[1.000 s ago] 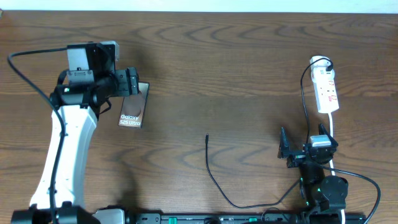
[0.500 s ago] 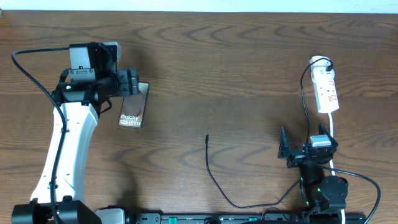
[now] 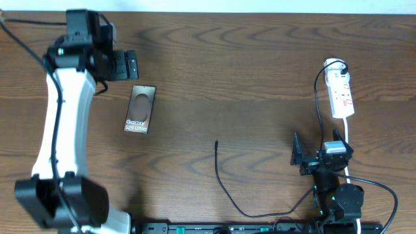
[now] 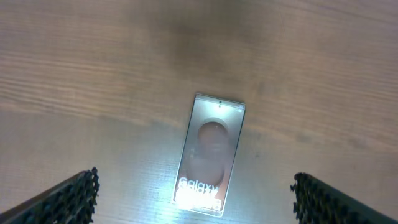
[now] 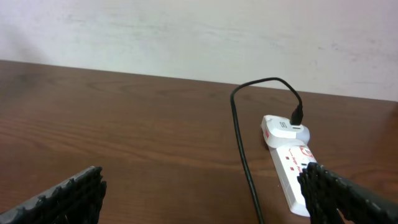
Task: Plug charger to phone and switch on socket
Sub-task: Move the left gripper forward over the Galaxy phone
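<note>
The phone [image 3: 140, 109] lies flat on the table, "Galaxy S25 Ultra" text at its near end; it also shows in the left wrist view [image 4: 210, 154]. My left gripper [image 3: 125, 65] is open and empty, raised just beyond the phone's far end [image 4: 196, 196]. The charger cable [image 3: 224, 188] runs from its free plug tip [image 3: 216, 142] mid-table round to the socket [image 3: 341, 92], a white power strip at the right, seen also in the right wrist view [image 5: 291, 168]. My right gripper [image 3: 313, 158] is open and empty, near the front edge [image 5: 202, 199].
A thick white cord [image 3: 347, 136] runs from the power strip toward the right arm's base. The black cable [image 5: 244, 149] crosses the wood in front of the right gripper. A pale wall [image 5: 186, 37] stands behind the table.
My left gripper has lifted and drawn back from the phone toward the far left; the phone now lies fully uncovered. The right arm has not moved.
</note>
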{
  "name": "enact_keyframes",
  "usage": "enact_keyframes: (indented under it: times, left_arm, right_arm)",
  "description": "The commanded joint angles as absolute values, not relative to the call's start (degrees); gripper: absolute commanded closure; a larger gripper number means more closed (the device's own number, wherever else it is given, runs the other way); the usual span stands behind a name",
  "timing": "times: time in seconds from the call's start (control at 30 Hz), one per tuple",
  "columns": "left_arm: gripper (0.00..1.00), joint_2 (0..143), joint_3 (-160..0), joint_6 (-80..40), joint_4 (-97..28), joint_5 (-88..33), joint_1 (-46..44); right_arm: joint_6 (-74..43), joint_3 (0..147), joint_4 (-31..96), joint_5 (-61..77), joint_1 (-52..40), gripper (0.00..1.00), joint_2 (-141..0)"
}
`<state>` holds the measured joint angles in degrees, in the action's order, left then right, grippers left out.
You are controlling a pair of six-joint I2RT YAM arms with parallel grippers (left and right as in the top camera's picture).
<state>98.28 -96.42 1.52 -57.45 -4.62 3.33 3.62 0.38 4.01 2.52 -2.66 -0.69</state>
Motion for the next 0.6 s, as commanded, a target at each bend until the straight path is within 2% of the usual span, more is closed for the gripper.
enact_keyframes:
  times: [0.0,0.57]
  left_arm:
    - [0.02,105.27,-102.63,3.99,-62.30,-5.43,3.57]
    - [0.02,119.57,-102.43,5.52,-62.61,-6.61,3.51]
  right_arm:
    - [4.38,0.32,4.27,2.04,-2.57,0.01,-0.34]
    - [4.38,0.32,4.27,2.04,-2.57,0.01,-0.34]
